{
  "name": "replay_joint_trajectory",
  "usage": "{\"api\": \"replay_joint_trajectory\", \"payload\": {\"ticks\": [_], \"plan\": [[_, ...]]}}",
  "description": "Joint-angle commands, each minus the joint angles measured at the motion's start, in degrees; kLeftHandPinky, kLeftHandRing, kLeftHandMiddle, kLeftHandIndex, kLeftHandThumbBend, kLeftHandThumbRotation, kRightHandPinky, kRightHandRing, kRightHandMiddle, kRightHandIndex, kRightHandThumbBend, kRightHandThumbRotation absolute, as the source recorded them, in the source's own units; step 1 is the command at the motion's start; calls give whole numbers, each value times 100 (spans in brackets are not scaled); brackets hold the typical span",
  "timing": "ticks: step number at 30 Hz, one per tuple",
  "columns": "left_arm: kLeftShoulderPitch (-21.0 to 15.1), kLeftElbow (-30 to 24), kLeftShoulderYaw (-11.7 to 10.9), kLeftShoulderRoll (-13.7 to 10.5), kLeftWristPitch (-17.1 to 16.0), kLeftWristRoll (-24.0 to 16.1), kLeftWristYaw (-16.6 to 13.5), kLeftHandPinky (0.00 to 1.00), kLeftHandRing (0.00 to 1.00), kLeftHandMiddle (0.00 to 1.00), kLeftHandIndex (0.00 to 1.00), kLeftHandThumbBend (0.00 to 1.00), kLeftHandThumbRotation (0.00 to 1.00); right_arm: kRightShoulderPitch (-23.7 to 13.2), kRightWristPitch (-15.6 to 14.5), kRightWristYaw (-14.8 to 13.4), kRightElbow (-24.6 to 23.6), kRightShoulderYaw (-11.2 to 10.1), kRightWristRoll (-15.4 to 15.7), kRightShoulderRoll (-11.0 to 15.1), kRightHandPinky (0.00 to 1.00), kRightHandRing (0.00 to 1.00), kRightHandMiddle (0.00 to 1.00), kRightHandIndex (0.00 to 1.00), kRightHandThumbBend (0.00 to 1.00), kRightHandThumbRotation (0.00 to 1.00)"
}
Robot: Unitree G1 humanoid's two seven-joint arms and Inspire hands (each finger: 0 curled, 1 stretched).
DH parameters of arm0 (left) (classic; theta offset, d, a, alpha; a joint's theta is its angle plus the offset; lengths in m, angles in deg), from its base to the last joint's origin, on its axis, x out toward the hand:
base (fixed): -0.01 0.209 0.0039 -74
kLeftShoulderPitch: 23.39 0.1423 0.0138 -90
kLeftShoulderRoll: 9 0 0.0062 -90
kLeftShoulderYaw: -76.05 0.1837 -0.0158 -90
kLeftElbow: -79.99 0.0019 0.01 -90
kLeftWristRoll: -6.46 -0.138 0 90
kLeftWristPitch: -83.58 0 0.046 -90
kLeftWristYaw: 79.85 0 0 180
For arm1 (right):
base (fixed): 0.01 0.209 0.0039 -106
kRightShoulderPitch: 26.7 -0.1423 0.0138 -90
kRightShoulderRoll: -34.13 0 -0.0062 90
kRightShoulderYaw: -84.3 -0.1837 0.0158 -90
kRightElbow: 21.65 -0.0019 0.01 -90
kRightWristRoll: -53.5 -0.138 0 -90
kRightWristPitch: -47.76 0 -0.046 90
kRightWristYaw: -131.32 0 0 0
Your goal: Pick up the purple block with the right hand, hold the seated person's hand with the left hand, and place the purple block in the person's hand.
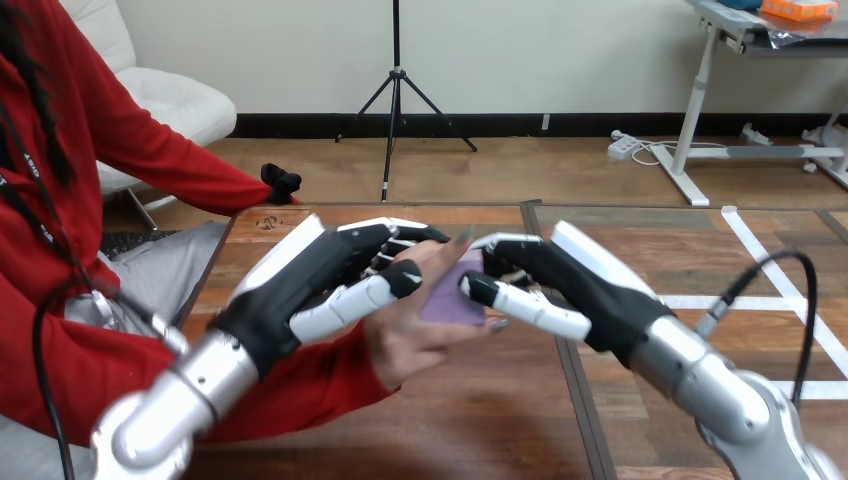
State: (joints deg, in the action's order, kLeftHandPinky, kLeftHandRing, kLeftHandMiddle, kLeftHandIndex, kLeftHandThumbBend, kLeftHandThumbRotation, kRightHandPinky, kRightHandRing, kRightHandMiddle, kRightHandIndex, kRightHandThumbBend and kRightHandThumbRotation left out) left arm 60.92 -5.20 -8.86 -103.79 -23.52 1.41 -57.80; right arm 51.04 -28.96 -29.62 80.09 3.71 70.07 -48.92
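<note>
Fingers of right hand (568,287) pinch purple block (451,300), left hand (300,285) clasps person's hand (418,345), over table (480,425) centre

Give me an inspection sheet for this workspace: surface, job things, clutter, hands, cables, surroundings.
Surface: wooden table, seam running down its middle.
Job's things: purple block lying against the person's hand, which is held thumb up over the table.
Clutter: nothing seen.
Hands: left hand curled round the person's hand; right hand pinching the purple block.
Cables: nothing seen on the table.
Surroundings: person seated at the table's left.
</note>
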Motion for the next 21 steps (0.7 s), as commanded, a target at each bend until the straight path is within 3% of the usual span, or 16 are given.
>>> {"api": "replay_joint_trajectory", "payload": {"ticks": [1,10,21], "plan": [[-31,46,-182,194,-395,-24,-402,61,68,71,71,94,100,70,143,-171,-362,-270,-123,123,65,74,76,74,74,100],[310,87,-224,361,-742,-59,-856,66,71,72,71,94,100,421,185,-214,-678,-410,-190,114,64,73,75,74,77,100],[625,240,-260,423,-1259,-249,-1274,69,75,76,75,94,100,947,-167,-172,-1272,-604,-428,21,64,74,76,76,87,100]]}}
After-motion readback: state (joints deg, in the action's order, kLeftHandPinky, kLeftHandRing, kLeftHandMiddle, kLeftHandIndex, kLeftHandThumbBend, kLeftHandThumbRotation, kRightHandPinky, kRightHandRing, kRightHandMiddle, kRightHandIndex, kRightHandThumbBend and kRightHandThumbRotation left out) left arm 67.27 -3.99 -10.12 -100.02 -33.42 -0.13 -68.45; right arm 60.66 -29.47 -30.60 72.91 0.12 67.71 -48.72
